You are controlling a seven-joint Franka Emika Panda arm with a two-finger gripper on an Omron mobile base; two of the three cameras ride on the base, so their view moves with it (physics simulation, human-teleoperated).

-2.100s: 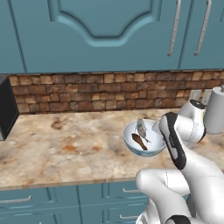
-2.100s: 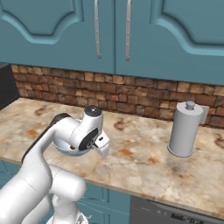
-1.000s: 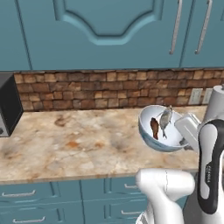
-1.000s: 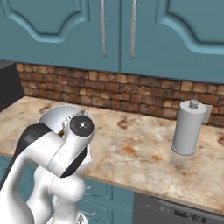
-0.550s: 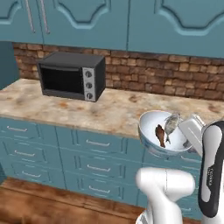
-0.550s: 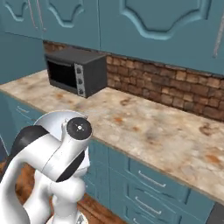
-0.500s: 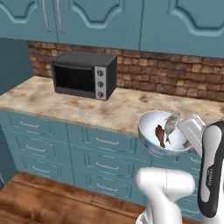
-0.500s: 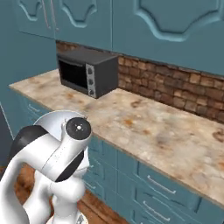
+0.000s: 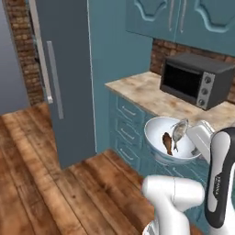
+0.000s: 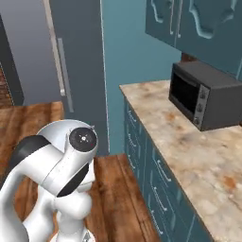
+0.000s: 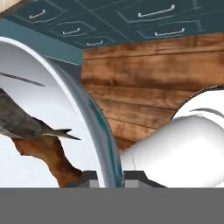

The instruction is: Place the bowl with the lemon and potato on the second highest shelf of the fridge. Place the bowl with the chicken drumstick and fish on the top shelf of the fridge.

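- Bowl of pale blue-grey colour (image 9: 170,143), with the silvery-grey fish (image 9: 178,130) and the dark reddish-brown chicken drumstick (image 9: 167,142) inside, is off the counter, in the air before the teal drawers (image 9: 126,133).
- Your gripper (image 11: 106,176) is clamped narrow on its rim.
- Tall grey fridge door (image 9: 64,73) looks open, but no shelf is reached and both placings are left.

base swung round (camera shift), fridge (image 9: 64,78) now ahead, microwave (image 9: 196,77) rightward
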